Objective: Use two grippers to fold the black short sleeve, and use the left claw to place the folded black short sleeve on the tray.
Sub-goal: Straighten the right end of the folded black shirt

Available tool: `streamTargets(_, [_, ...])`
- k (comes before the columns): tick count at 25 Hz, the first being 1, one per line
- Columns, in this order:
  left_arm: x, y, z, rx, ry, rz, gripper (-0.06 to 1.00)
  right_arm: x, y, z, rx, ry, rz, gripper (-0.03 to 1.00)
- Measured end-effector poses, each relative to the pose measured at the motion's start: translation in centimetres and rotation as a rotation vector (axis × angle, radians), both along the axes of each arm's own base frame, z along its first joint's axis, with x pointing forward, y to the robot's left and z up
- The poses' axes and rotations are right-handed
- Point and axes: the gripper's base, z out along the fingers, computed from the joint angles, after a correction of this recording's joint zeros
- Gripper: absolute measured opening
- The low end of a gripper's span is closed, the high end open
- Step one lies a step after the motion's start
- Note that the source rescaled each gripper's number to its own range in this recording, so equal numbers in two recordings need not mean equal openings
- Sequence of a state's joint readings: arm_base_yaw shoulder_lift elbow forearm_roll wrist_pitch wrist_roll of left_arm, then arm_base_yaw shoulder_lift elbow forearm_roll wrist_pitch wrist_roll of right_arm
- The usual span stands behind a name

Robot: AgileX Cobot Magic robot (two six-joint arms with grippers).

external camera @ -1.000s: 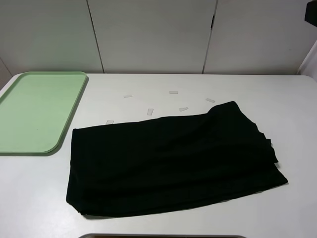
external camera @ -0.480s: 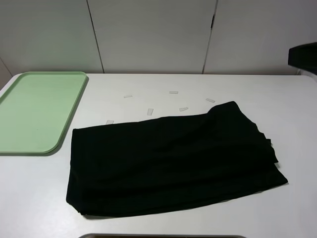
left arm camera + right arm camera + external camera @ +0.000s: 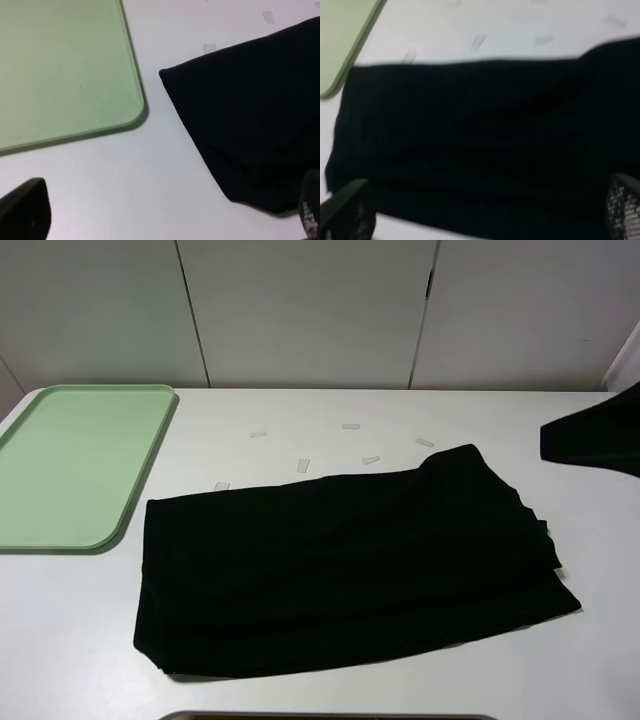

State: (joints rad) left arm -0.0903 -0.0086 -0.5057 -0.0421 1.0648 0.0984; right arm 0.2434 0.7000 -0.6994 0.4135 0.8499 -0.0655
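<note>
Cloth fills the middle of the scene. The black short sleeve (image 3: 340, 570) lies flat on the smooth white table (image 3: 560, 680), folded into a broad, roughly rectangular band. It is matte and soft, with no print. Its left edge runs straight between rounded corners. At its right end several layers stack in stepped edges, and a rounded lobe pushes toward the far side.

The tray (image 3: 60, 465) sits at the far left of the table. It is pale mint-green plastic, smooth, rectangular, with rounded corners and a low raised rim. A strip of bare table separates it from the shirt. Small pale tape strips (image 3: 303, 464) lie scattered just beyond the shirt's far edge.

The left gripper (image 3: 167, 215) hovers with its black fingers (image 3: 25, 212) spread wide and nothing between them. It is above bare table, between the tray's rounded near corner and the shirt's left corner.

The right gripper (image 3: 482, 210) is also spread wide and holds nothing, and its wrist view is blurred. One finger pad (image 3: 622, 207) shows a dotted, mesh-like texture, and the shirt spans the view below. From high up, the right arm (image 3: 595, 440) shows as a flat black wedge at the right edge, apart from the cloth.
</note>
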Motion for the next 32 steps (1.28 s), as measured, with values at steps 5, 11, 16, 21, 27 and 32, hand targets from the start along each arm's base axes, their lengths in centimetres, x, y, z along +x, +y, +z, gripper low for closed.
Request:
streamTargets(5, [0.0,0.0,0.0,0.0,0.0,0.0,1.0,-0.8,0.2,-0.6,-0.025,0.09,0.066,1.0])
streamTargets(11, [0.0,0.0,0.0,0.0,0.0,0.0,1.0,-0.5,0.3,-1.4,-0.039,0.123,0.074,1.0])
streamTargets(16, [0.0,0.0,0.0,0.0,0.0,0.0,1.0,2.6,1.0,-2.5,-0.018,0.162,0.035,1.0])
streamTargets(21, [0.0,0.0,0.0,0.0,0.0,0.0,1.0,8.2,2.4,-7.0,-0.039,0.281,0.036,1.0])
streamTargets(27, [0.0,0.0,0.0,0.0,0.0,0.0,1.0,13.0,4.0,-11.9,-0.079,0.392,0.127,1.0])
streamTargets(32, [0.0,0.0,0.0,0.0,0.0,0.0,1.0,16.2,2.8,-12.2,-0.198,0.37,0.106,1.0])
